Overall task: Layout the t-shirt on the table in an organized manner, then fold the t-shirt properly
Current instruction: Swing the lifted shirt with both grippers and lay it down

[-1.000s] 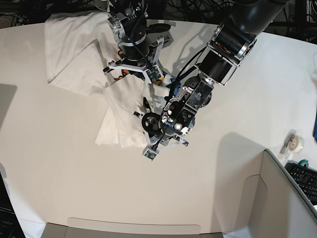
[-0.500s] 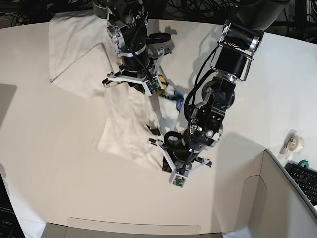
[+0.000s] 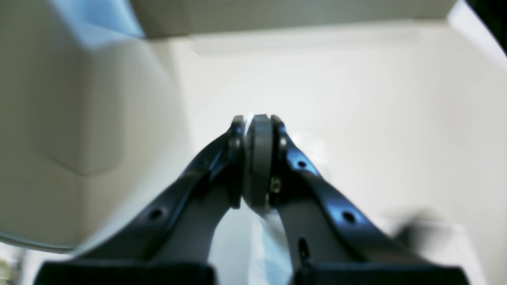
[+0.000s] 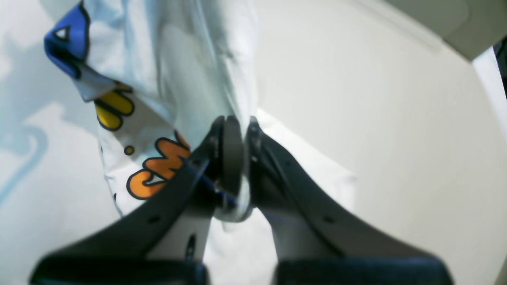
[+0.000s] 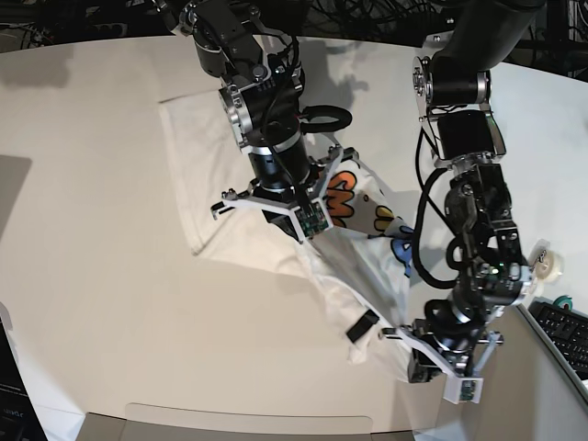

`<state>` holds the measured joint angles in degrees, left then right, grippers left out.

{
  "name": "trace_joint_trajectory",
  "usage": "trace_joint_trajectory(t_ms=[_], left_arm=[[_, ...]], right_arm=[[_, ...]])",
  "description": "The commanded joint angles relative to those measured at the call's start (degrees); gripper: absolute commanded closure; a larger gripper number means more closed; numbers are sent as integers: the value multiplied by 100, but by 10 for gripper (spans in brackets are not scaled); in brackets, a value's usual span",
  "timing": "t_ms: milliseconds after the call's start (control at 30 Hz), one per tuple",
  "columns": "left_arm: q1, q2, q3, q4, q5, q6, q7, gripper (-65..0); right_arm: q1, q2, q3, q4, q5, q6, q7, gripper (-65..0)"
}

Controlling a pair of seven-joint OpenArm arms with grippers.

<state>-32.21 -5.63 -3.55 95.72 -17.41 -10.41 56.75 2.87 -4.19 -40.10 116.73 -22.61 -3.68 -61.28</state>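
The left gripper (image 5: 411,354) is clamped on the t-shirt (image 5: 354,276) hem near the table (image 5: 92,276) front edge, its arm reaching steeply down from the far edge. The right gripper (image 4: 237,158) pinches printed fabric mid-table, arm nearly vertical; the shirt stretches between them.

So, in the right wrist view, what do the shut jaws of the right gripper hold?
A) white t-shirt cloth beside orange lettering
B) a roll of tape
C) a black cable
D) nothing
A: the right gripper is shut on a fold of the t-shirt, with the orange print just beside it.
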Motion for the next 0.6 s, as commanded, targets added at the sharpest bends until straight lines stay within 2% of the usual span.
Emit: trace_joint_trajectory(t_ms=[0,67,200,367,467,567], left_arm=[[-327,-145,-212,208,40,-44,-167,-1],[-494,-303,-493,410,40,-185,-44,-1],[-924,-584,-1056,727,40,-229,228,-1],[-1531,-839,-1355,902,31,-229,422,-1],[-1768,-1042,-1469,911,31,-229,422,-1],[-1848,-1112,-1443,920,31,-238,422,-1]], right_arm=[[157,-210,-12,94,-91,-32,92,0],[341,-481,-153,94,-91,-58,101,0],[825,-481,-540,86,-108,-67,101,0],[1422,-481,-1032,86,-108,-111,101,0],[1809,-481,-1340,94,-82,-498,110,0],[2179,-481,-1639,103,-82,-621,75,0]])
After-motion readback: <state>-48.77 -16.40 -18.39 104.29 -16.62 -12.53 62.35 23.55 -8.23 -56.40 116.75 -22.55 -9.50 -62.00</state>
